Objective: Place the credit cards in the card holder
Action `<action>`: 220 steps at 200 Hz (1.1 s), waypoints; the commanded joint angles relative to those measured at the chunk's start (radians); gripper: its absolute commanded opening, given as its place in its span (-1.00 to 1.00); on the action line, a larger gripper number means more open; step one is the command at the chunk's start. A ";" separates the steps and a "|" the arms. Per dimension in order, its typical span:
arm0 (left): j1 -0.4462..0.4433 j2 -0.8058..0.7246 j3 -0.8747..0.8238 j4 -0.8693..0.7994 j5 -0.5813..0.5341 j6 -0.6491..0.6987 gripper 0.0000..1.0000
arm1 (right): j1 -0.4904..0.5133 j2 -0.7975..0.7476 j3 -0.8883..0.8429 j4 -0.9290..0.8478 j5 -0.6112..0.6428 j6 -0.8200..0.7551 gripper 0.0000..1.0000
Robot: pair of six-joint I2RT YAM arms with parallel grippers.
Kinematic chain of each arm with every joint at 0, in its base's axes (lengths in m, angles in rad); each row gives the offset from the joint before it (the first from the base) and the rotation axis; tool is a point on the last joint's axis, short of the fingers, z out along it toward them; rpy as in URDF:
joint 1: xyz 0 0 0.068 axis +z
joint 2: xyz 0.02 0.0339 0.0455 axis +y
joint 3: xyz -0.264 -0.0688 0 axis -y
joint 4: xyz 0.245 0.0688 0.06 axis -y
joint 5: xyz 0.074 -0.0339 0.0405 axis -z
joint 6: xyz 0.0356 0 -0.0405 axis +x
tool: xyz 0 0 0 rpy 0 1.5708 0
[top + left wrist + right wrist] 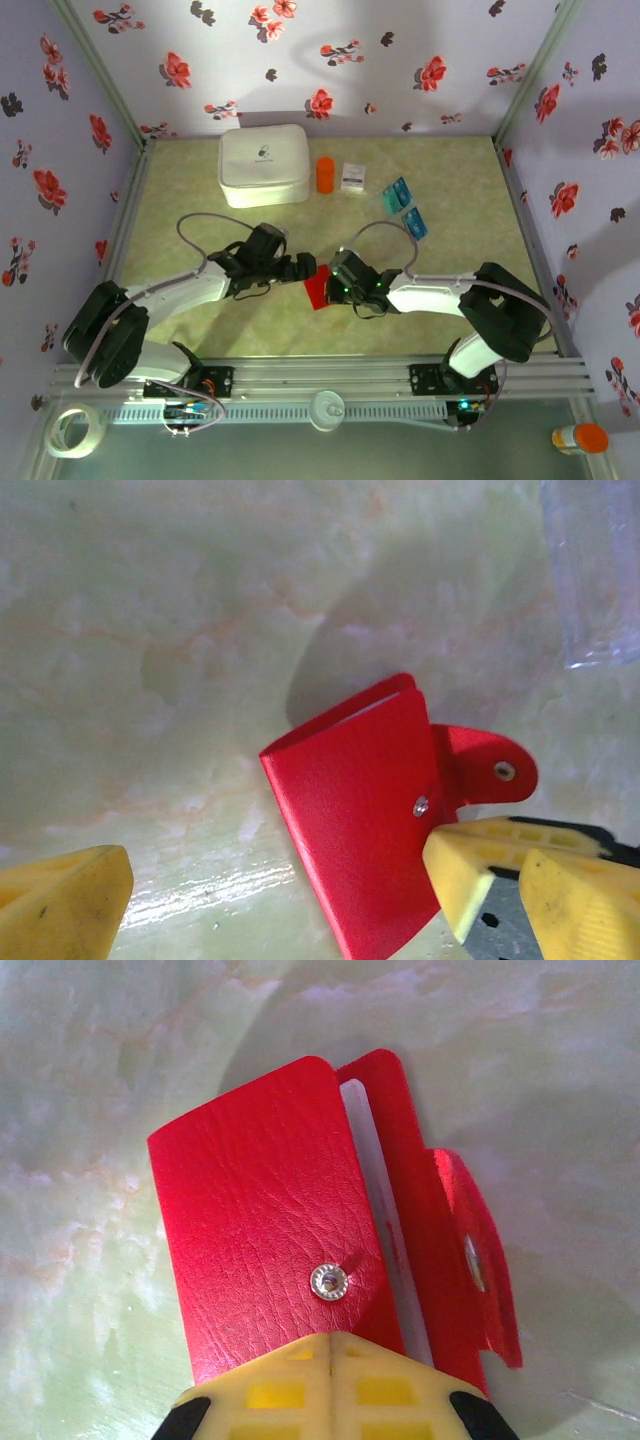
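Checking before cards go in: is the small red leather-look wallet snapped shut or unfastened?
Unfastened: the red wallet has its snap tab hanging free to one side, the stud on its cover bare, and the covers slightly apart.

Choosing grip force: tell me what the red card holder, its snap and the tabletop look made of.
Card holder: leather or faux leather, judging by pebbled grain and soft sheen. Snap: probably metal, shiny silver with a ridged ring. Tabletop: glossy marble-patterned sheet, perhaps laminate; pale green with orange veins and glare.

no readable text, logo on white zip case point(263, 165) blurred, print on white packet point(352, 177) illegible
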 commanded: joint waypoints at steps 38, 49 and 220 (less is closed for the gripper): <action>-0.059 0.096 0.021 -0.039 -0.128 0.010 0.99 | -0.007 -0.017 -0.042 0.047 0.016 0.046 -0.93; -0.059 0.111 0.020 -0.025 -0.129 0.016 1.00 | -0.007 -0.019 -0.048 0.053 0.016 0.049 -0.93; -0.107 0.252 0.147 -0.205 -0.242 0.179 1.00 | -0.067 -0.163 -0.036 -0.058 0.015 0.029 -0.90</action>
